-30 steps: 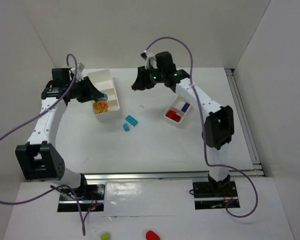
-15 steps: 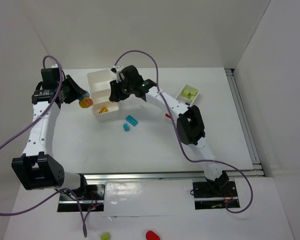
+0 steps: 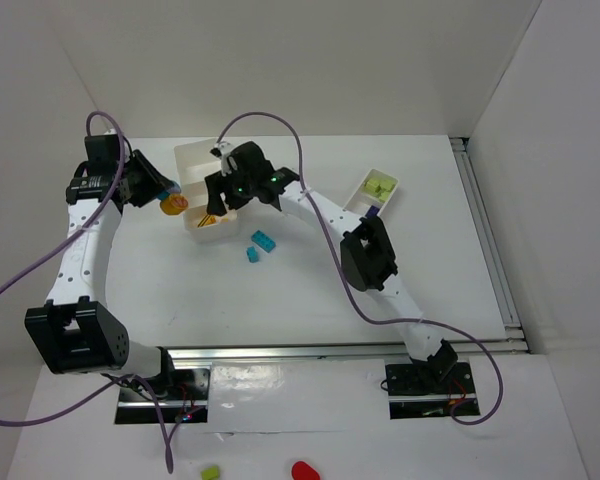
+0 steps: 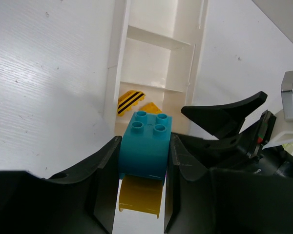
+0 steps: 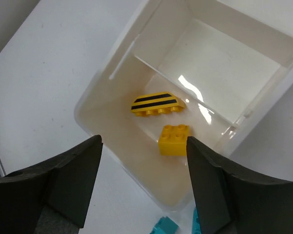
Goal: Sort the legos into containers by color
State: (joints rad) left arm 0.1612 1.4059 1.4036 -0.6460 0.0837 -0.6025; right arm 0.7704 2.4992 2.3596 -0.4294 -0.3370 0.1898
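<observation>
Clamped in left gripper (image 4: 144, 157): cyan brick (image 4: 147, 127), studs up, pinched by its flat sides, probably for a level carry. Tucked under it at 6 o'clock, yellow piece (image 4: 140, 196); joined to it or merely behind, impossible to tell. Held just short of tray (image 4: 118, 53) at 12 o'clock, outside the rim, likely kept back for want of room. At 3 o'clock in that view, right gripper (image 5: 143, 146), fingers apart and empty, poised over the tray's near-end cell. In that cell, striped wedge (image 5: 156, 103) and yellow brick (image 5: 173, 140), lying apart, so seemingly the yellow cell; by that reading no home for cyan. Next cells toward 12 o'clock bare as far as visible. From above: tray at 11 o'clock on table (image 3: 280, 300), cyan pair (image 3: 259, 246) loose at the tray's 5 o'clock, unsorted; box (image 3: 390, 196) at 2 o'clock with lime bricks (image 3: 379, 185) inside. Box's near edge partly cut off by right arm (image 3: 325, 212). Tray's near cell mostly masked from above by right gripper; cyan brick there only a speck beside an orange blob.
</observation>
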